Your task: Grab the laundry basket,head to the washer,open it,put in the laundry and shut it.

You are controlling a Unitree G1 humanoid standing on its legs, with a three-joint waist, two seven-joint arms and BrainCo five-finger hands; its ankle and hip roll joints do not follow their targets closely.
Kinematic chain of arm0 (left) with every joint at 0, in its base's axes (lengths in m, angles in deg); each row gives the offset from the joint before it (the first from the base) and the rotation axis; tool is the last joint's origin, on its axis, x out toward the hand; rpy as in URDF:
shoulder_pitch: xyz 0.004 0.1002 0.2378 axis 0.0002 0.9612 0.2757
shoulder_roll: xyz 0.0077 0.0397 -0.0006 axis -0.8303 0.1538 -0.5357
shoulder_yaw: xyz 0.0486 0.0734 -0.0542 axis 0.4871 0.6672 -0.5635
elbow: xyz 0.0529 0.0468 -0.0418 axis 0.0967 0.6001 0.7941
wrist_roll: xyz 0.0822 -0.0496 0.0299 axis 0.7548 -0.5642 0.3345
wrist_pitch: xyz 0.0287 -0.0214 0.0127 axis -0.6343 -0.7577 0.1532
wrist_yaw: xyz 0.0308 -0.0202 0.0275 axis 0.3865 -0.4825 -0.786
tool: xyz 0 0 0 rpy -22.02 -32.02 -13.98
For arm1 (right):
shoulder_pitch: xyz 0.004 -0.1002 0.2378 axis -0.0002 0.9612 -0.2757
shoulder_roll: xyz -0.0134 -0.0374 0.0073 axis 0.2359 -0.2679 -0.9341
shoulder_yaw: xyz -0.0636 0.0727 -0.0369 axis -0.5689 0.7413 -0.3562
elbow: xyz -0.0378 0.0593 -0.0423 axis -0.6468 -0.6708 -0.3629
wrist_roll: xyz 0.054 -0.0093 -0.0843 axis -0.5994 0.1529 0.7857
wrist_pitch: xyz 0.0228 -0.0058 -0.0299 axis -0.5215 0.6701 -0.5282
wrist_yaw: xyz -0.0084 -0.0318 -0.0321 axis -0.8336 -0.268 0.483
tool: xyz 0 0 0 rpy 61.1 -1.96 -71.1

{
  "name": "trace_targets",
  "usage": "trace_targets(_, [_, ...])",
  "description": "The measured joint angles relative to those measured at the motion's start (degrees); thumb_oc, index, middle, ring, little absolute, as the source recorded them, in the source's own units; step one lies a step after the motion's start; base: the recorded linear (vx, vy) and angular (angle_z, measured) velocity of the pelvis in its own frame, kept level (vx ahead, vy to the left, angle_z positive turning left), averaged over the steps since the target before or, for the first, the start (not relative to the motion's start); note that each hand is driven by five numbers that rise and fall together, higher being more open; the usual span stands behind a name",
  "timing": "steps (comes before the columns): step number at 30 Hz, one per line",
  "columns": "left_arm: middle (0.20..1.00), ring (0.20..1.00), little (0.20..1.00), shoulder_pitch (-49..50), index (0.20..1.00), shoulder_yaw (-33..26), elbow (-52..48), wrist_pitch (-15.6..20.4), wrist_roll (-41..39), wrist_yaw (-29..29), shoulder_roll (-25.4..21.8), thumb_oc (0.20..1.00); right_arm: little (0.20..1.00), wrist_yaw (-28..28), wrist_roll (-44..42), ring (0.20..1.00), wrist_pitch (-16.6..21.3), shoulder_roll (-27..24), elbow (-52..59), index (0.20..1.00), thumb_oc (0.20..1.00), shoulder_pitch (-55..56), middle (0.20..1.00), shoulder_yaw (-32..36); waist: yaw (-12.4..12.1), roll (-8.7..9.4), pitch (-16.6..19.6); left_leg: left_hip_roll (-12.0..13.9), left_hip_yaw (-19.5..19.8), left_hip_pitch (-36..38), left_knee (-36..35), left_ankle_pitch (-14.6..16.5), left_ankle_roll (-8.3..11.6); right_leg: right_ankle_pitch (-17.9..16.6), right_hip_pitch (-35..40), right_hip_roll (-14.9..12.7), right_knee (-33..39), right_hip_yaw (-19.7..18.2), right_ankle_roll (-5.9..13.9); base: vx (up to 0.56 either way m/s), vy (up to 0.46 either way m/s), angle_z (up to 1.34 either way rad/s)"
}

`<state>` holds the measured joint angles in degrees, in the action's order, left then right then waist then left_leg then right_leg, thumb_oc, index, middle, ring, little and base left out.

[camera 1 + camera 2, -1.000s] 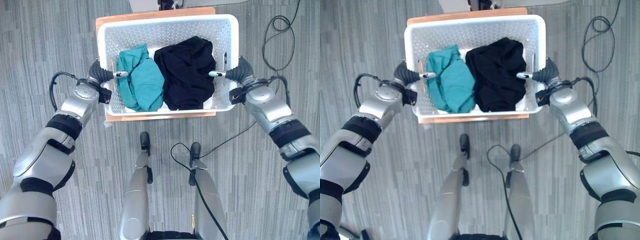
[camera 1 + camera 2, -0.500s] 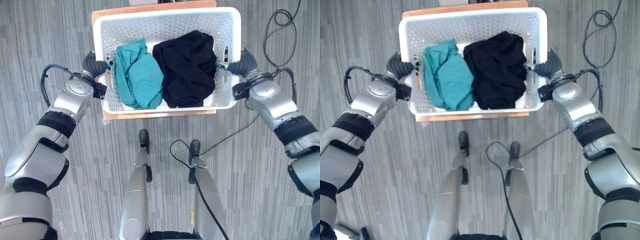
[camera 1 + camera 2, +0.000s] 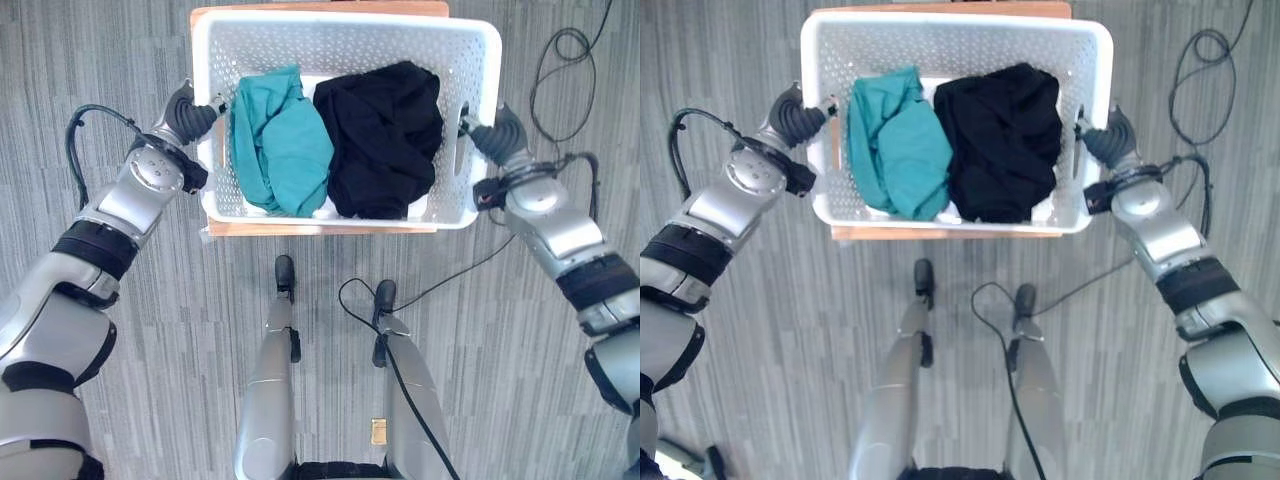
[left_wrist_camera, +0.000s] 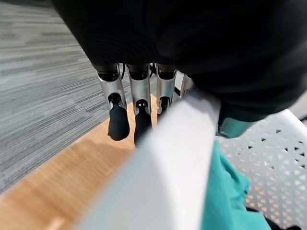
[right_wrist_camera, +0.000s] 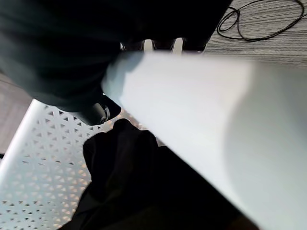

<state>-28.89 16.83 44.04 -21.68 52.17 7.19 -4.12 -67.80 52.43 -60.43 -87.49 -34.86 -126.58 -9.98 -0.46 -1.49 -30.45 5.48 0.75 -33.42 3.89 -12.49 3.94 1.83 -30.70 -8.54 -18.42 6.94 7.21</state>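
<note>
A: Item one, left hand (image 3: 186, 112). Position?

B: At the basket's (image 3: 345, 30) left rim. In its wrist view the fingers (image 4: 139, 103) hang down the outer side of the wall, the thumb goes over the rim to the inside. Curled about the rim, then: a clasp, so the wall cannot slip out when the load comes up.

A: Item two, the basket itself.

B: White, perforated, between both hands, over a wooden board (image 3: 320, 229) that shows along its near edge and at the far corners. Whether it rests on the board or hangs just clear, I cannot tell.

A: Contents?

B: Teal cloth (image 3: 280, 140) on the left half, black cloth (image 3: 385, 135) on the right half, touching in the middle, both below the rim. Lying low, they should ride without spilling.

A: Item three, right hand (image 3: 503, 137).

B: At the right rim, opposite the left one. Its wrist view shows the rim crossing close under the cover, the thumb inside the wall; closed on the rim, by my reading. Opposed holds keep the basket level.

A: Stage?

B: Grab appears made; carrying to the washer is not yet done.
</note>
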Motion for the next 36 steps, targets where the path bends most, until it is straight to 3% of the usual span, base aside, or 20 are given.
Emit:
trace_targets(4, [0.2, 0.2, 0.2, 9.9, 0.2, -2.2, -9.5, 0.3, 4.4, 2.0, -4.6, 0.2, 0.2, 2.1, -0.6, 0.2, -0.2, -1.2, 6.4, 0.2, 0.2, 8.5, 0.2, 4.0, -0.6, 1.82, 0.3, -0.1, 0.2, 6.0, -0.1, 0.6, -0.02, 1.6, 6.4, -0.1, 0.7, 0.1, 0.08, 0.07, -0.034, 0.03])
trace_targets(6, [0.2, 0.2, 0.2, 12.4, 0.2, -3.8, -11.8, 0.2, 5.0, 3.5, -5.1, 0.2, 0.2, 3.7, -0.7, 0.2, -0.6, -2.1, 7.6, 0.2, 0.2, 10.4, 0.2, 6.2, -1.2, 2.16, 0.4, 0.3, 0.2, 7.9, -0.1, 1.6, 0.41, 2.4, 8.4, 0.4, 0.8, -0.1, -0.69, 0.15, -0.036, -0.05])
trace_targets(12, [0.2, 0.2, 0.2, 20.3, 0.2, -8.3, -18.7, 0.2, 6.1, 6.7, -3.6, 0.2, 0.2, 8.5, -1.0, 0.2, -1.8, -5.2, 12.1, 0.2, 0.2, 19.6, 0.2, 13.3, -1.9, 2.74, 1.1, 0.5, 0.1, 15.7, -0.5, 2.6, 0.4, 2.8, 17.0, 0.3, 3.4, -0.3, -0.59, 0.12, -0.009, -0.01])
trace_targets(14, [0.2, 0.2, 0.2, 18.3, 0.2, -8.5, -17.9, 0.0, 6.1, 7.6, -2.2, 0.2, 0.2, 9.7, -1.1, 0.2, -2.1, -6.5, 11.4, 0.2, 0.2, 19.8, 0.2, 13.7, -1.6, 3.48, 2.7, 0.5, 0.1, 16.5, -1.0, 2.8, 0.57, 2.5, 17.8, 0.4, 4.1, -0.4, -1.0, 0.17, -0.017, -0.04])
trace_targets(17, [0.2, 0.2, 0.2, 17.6, 0.2, -8.4, -17.6, -0.7, 5.9, 8.1, -0.5, 0.2, 0.2, 11.9, -1.2, 0.2, -3.9, -7.5, 10.1, 0.2, 0.2, 19.4, 0.2, 14.7, -0.5, 3.49, 2.8, 0.3, -0.3, 21.5, -1.2, 3.7, -0.15, 1.4, 24.1, 0.3, 6.7, -0.2, -0.05, 0.12, -0.019, -0.01])
trace_targets(21, [0.2, 0.2, 0.2, 14.5, 0.2, -8.0, -14.5, -1.6, 5.1, 8.2, 2.8, 0.2, 0.2, 13.0, -1.2, 0.2, -4.9, -8.5, 9.5, 0.2, 0.2, 18.6, 0.2, 16.0, 0.8, 3.35, 6.8, 0.4, -0.9, 23.1, -1.1, 5.0, -0.19, 1.5, 26.3, 0.6, 8.4, -0.2, 0.01, 0.1, -0.041, -0.04])
trace_targets(26, [0.2, 0.2, 0.2, 11.8, 0.2, -6.0, -10.3, -1.9, 4.2, 8.3, 6.8, 0.2, 0.2, 13.3, -1.2, 0.2, -6.4, -8.5, 8.1, 0.2, 0.2, 19.2, 0.2, 17.2, 2.9, 1.78, 10.8, 0.7, -1.1, 25.8, -2.1, 5.6, 0.24, 1.4, 30.1, 1.2, 11.9, -0.1, -0.02, 0.05, -0.101, -0.03])
trace_targets(29, [0.2, 0.2, 0.2, 8.8, 0.2, -2.2, -7.3, -2.2, 4.1, 8.3, 7.4, 0.2, 0.2, 13.4, -1.2, 0.2, -6.7, -8.4, 7.3, 0.2, 0.2, 19.9, 0.2, 17.2, 3.0, 1.68, 11.3, 1.2, -1.1, 26.4, -2.2, 5.6, 0.27, 1.3, 30.9, 1.8, 12.6, 0.0, -0.24, -0.01, -0.079, -0.03])
trace_targets(36, [0.2, 0.2, 0.2, 8.2, 0.2, 0.1, -6.1, -2.5, 4.0, 8.4, 8.6, 0.2, 0.2, 14.0, -2.3, 0.2, -6.9, -8.2, 6.7, 0.2, 0.2, 22.9, 0.2, 17.5, 3.6, 1.05, 11.7, 2.7, -0.7, 26.3, -2.3, 5.2, 0.83, 1.3, 30.8, 3.7, 12.5, -0.1, -1.38, -0.05, -0.087, -0.02])
